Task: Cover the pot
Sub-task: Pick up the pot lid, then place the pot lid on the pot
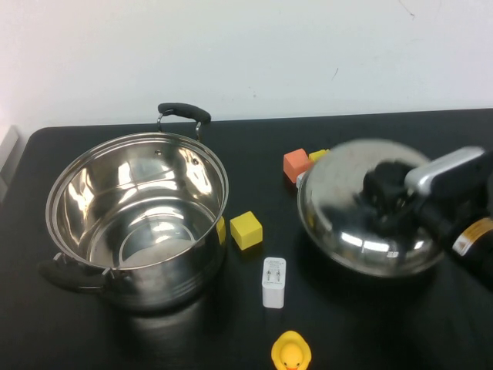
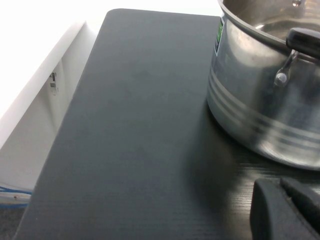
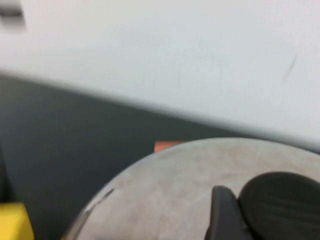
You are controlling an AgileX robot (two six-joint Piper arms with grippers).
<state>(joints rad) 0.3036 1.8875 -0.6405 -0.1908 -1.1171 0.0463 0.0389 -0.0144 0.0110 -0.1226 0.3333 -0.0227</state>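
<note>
The pot (image 1: 154,185) is a large shiny steel stockpot with black side handles, standing open on the left of the black table. It also shows in the left wrist view (image 2: 260,110). The domed steel lid (image 1: 339,200) is at the right, tilted and blurred. My right gripper (image 1: 389,196) is over the lid's middle and shut on its black knob (image 3: 280,205), with one finger (image 3: 222,215) against the knob. My left gripper (image 2: 280,187) is raised above the table beside the pot's near handle, shut and empty. It is out of the high view.
A yellow cube (image 1: 246,230) and a white charger (image 1: 273,282) lie between pot and lid. An orange cube (image 1: 296,164) and another yellow cube (image 1: 317,155) sit behind the lid. A rubber duck (image 1: 291,353) stands at the front edge.
</note>
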